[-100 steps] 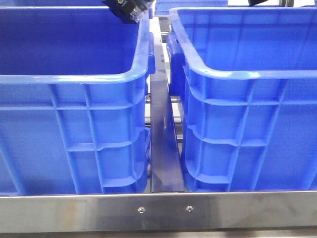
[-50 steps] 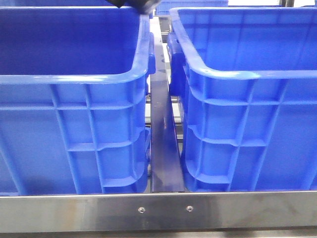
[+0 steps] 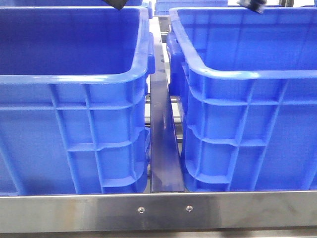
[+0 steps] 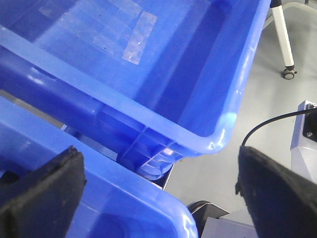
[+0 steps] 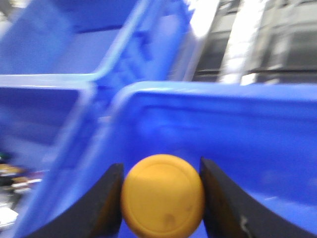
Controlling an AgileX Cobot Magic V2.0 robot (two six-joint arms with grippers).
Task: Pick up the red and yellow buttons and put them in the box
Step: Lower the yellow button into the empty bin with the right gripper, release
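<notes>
My right gripper is shut on the yellow button; its domed cap fills the gap between the black fingers, over the inside of a blue crate. In the front view only a dark bit of the right arm shows at the top, above the right crate. My left gripper is open and empty, its black pads wide apart above a crate rim, near another crate. A dark bit of it shows above the left crate. The red button is out of view.
Two large blue crates stand side by side behind a steel rail, with a narrow dark gap between them. The left wrist view shows grey floor, a castor wheel and a black cable beyond the crates.
The left arm's dark end has risen almost out of the top of the front view. A dark bit of the right arm has come into view above the right crate.
</notes>
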